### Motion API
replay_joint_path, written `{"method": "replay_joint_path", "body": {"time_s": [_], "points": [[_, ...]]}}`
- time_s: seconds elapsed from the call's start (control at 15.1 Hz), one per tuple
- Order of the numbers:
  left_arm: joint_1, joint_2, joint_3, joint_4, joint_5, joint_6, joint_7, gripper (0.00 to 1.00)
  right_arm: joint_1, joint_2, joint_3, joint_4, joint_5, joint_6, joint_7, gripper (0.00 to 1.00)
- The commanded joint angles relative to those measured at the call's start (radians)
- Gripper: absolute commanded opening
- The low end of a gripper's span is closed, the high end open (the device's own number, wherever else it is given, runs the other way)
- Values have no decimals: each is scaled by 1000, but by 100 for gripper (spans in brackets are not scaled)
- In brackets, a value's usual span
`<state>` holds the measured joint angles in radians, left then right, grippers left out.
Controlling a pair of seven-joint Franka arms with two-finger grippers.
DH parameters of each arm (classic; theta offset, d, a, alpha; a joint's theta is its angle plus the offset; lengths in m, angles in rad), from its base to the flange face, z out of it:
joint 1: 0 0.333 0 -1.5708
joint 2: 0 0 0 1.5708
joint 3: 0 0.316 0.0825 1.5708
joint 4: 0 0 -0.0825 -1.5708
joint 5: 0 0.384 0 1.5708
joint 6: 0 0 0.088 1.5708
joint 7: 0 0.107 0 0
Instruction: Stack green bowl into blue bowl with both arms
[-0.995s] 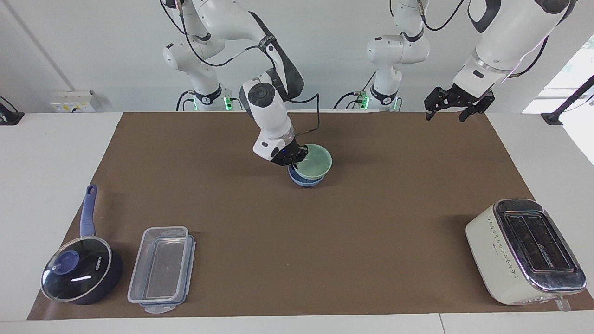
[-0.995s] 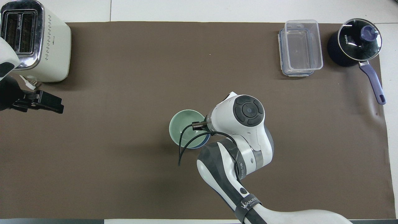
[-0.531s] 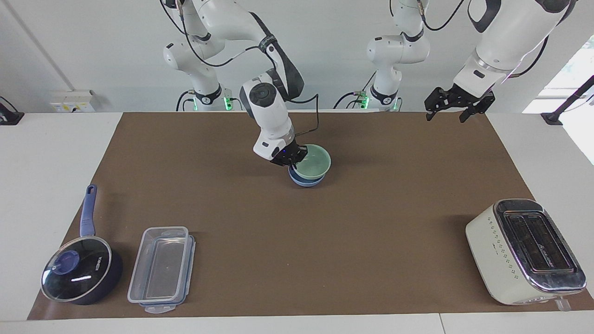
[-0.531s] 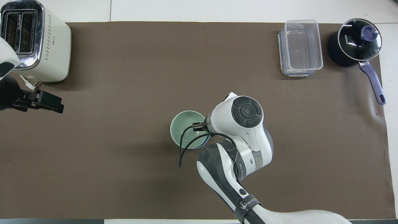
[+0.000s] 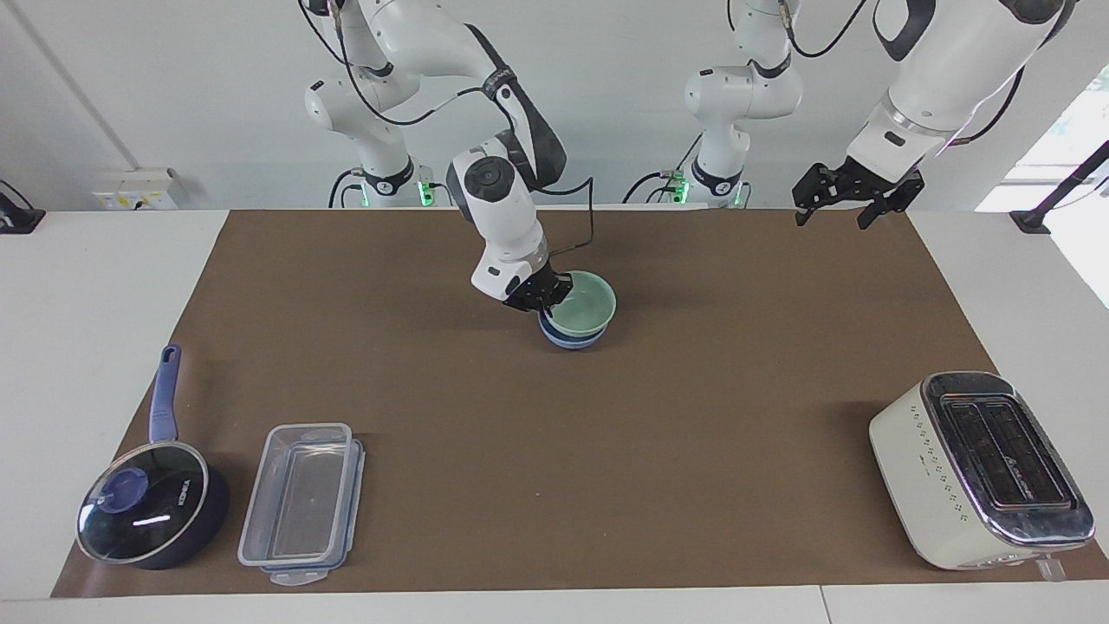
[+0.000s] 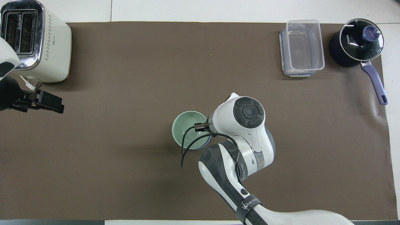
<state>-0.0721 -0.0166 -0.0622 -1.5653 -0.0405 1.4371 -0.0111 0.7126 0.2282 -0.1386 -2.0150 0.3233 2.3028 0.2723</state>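
Here, seen from across the table, a brown mat [image 5: 554, 433] covers a white table [image 5: 87, 347] before a pale wall. Near the mat's middle, the green bowl [image 5: 587, 308] sits in the blue bowl [image 5: 567, 338], tilted a little. The right gripper [image 5: 544, 302] is clamped on the green bowl's rim, at the side toward the right arm's end. The left gripper [image 5: 830, 211] hangs in the air over the mat, toward the left arm's end, fingers spread apart and holding nothing; that arm waits. Farther from the robots stand a lidded saucepan [image 5: 149, 511] and a clear plastic box [image 5: 301, 504] toward the right arm's end, and a cream toaster [image 5: 979, 472] toward the left arm's end.

From overhead, the right arm's wrist hides its gripper. The green bowl [image 6: 184, 128] shows beside the wrist, with a sliver of blue bowl [image 6: 204, 143] under it. The left gripper [image 6: 47, 102] is over the mat near the toaster [image 6: 47, 53]. The saucepan [image 6: 359, 43] lid reads "KONKA". The right arm's strap reads "WANJEE" in part. The plastic box [image 6: 301, 48] lies beside the saucepan.
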Motion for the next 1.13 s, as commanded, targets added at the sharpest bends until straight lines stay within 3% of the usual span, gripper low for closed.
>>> {"method": "replay_joint_path", "body": {"time_s": [0.0, 0.13, 0.2, 0.33, 0.4, 0.8, 1.06], "points": [[-2, -16, 1, -21, 22, 20, -4, 100, -9, -4, 5, -11, -13, 26, -19, 0], [-2, -14, 1, -19, 24, 28, -1, 100, -10, -4, 5, -11, -13, 26, -19, 0], [-2, -14, 1, -19, 24, 28, -1, 100, -10, -4, 7, -11, -13, 26, -19, 5], [-2, -14, 1, -21, 25, 29, -1, 100, -10, -3, 5, -10, -13, 26, -15, 77], [-2, -16, -1, -19, 27, 28, -3, 100, -10, -3, 5, -5, -13, 23, -15, 100], [2, -60, -8, -64, 65, 29, -4, 100, -57, -24, -4, 45, -30, -52, -18, 100], [2, -57, -7, -61, 64, 31, -7, 100, -183, -33, -3, 235, -203, -292, -21, 100]]}}
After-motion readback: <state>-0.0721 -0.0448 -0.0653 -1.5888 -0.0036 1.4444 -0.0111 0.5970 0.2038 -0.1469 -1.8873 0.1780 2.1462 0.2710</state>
